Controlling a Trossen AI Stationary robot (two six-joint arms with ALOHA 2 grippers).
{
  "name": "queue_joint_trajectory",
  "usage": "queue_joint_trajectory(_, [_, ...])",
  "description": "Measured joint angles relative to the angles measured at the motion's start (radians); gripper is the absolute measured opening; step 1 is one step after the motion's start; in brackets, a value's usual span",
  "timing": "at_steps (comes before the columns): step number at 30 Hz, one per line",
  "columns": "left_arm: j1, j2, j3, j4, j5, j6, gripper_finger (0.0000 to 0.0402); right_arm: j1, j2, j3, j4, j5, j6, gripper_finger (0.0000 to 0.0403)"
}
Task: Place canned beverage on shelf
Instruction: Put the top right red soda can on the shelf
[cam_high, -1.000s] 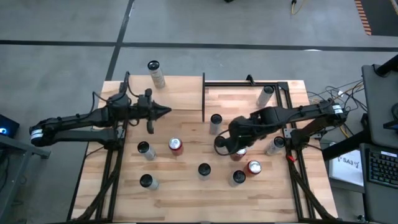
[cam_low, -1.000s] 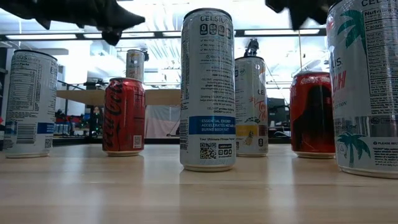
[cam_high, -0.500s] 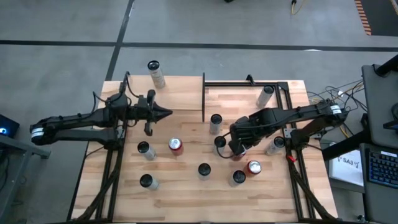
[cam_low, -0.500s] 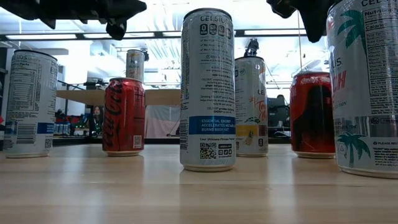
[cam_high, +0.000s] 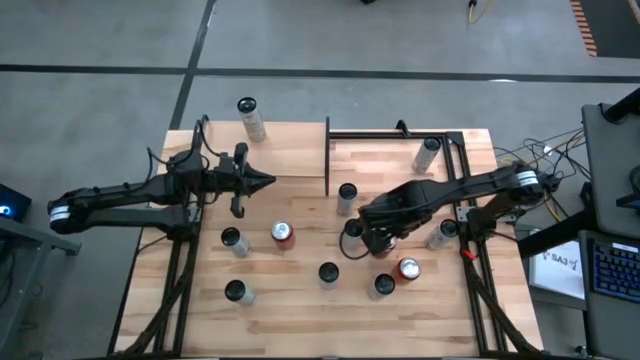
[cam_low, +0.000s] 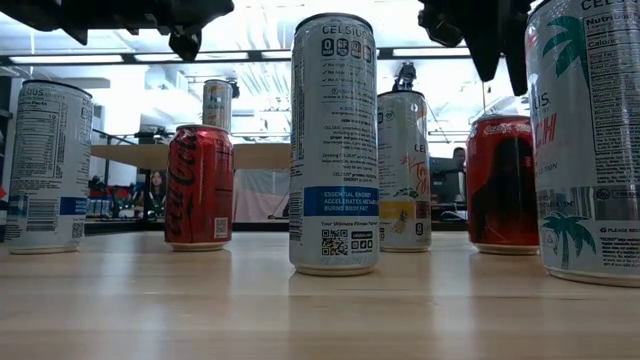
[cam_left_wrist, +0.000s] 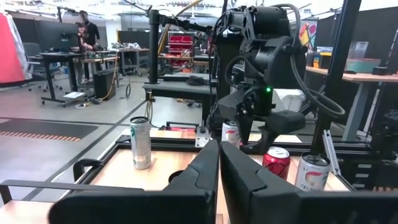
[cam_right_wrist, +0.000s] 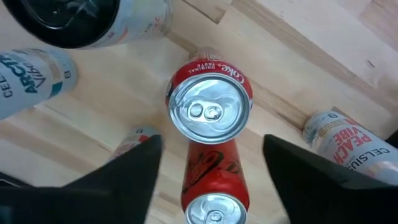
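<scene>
**High view to wrist views: right gripper open over a red can, left gripper shut**

High view. The shelf (cam_high: 290, 150) occupies the table's far left portion. One slim can (cam_high: 250, 118) stands upright at the shelf's far edge. The left gripper (cam_high: 264, 180) hangs over the shelf's near edge with its fingers pressed together, holding nothing. The right gripper (cam_high: 362, 238) is over the table's right half, among upright cans. The arm hides the can directly beneath it. A second red can (cam_high: 408, 268) stands just beside it, toward the near edge. The other cans stand well apart across the table (cam_high: 300, 320), several with black lids.

Low view. The slim can (cam_low: 217, 105) shows on the raised shelf (cam_low: 260, 155) behind a red cola can (cam_low: 199, 185). A tall Celsius can (cam_low: 334, 145) stands at centre. Dark fingers (cam_low: 482, 45) hang above the red can (cam_low: 502, 180) at right, clear of its rim.

Left wrist view. Both fingers (cam_left_wrist: 205, 171) meet along their length. Beyond them is the right arm (cam_left_wrist: 261, 62), with cans at its base.

Right wrist view. The red can (cam_right_wrist: 210, 112) stands upright on the table, not on the shelf. Its lid is sealed and the pull tab lies flat. The jaws stand apart, one finger (cam_right_wrist: 127, 168) on each side of the can, gripping nothing. The second red can (cam_right_wrist: 212, 190) stands just below it in the picture. A Peach Vibe can (cam_right_wrist: 342, 144) and an Arctic Vibe can (cam_right_wrist: 31, 81) stand to either side.
</scene>
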Motion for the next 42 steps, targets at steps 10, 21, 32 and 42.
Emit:
queue_joint_trajectory(10, [0.000, 0.000, 0.000, 0.000, -0.001, 0.018, 0.0000, 0.000, 0.089, -0.001, 0.001, -0.007, -0.069, 0.0366])
queue_joint_trajectory(21, [0.000, 0.000, 0.000, -0.001, -0.003, 0.021, 0.0000, 0.000, 0.183, -0.005, 0.018, -0.007, -0.139, 0.0367])
queue_joint_trajectory(32, [0.000, 0.000, 0.000, -0.001, -0.003, 0.021, 0.0000, 0.000, 0.238, -0.010, 0.021, -0.012, -0.182, 0.0301])
queue_joint_trajectory(42, [0.000, 0.000, 0.000, 0.000, -0.003, 0.008, 0.0000, 0.000, 0.190, 0.014, -0.125, 0.006, -0.187, 0.0301])
